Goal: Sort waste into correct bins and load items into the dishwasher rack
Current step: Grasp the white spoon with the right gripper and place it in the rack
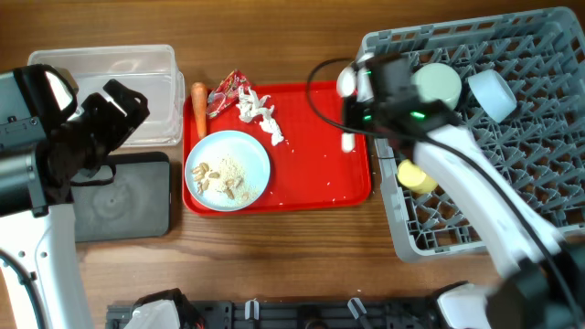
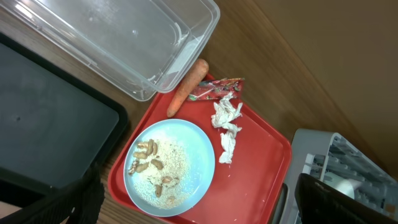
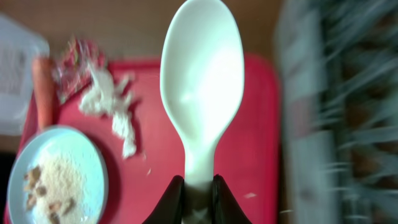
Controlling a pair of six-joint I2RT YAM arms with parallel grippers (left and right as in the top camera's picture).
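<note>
My right gripper (image 3: pixel 198 183) is shut on the handle of the white spoon (image 3: pixel 202 81) and holds it over the red tray's right edge, beside the grey rack (image 1: pixel 512 183); the spoon also shows overhead (image 1: pixel 346 87). The rack holds a pale green bowl (image 1: pixel 437 84), a pale blue bowl (image 1: pixel 494 94) and a yellow cup (image 1: pixel 419 176). The pale blue plate (image 1: pixel 247 151) carries beige crumbs (image 1: pixel 224 178). The carrot (image 1: pixel 198 108), red wrapper (image 1: pixel 227 93) and tissue (image 1: pixel 259 114) lie behind it. My left gripper (image 1: pixel 114 110) is open and empty above the clear tub (image 1: pixel 137 73) and black tray (image 1: pixel 128 196).
The red serving tray (image 1: pixel 320 174) sits mid-table between the bins and the rack. In the left wrist view the plate (image 2: pixel 186 140), carrot (image 2: pixel 186 87) and tub (image 2: pixel 124 37) lie below the open fingers (image 2: pixel 199 186). Dark equipment lines the table's front edge.
</note>
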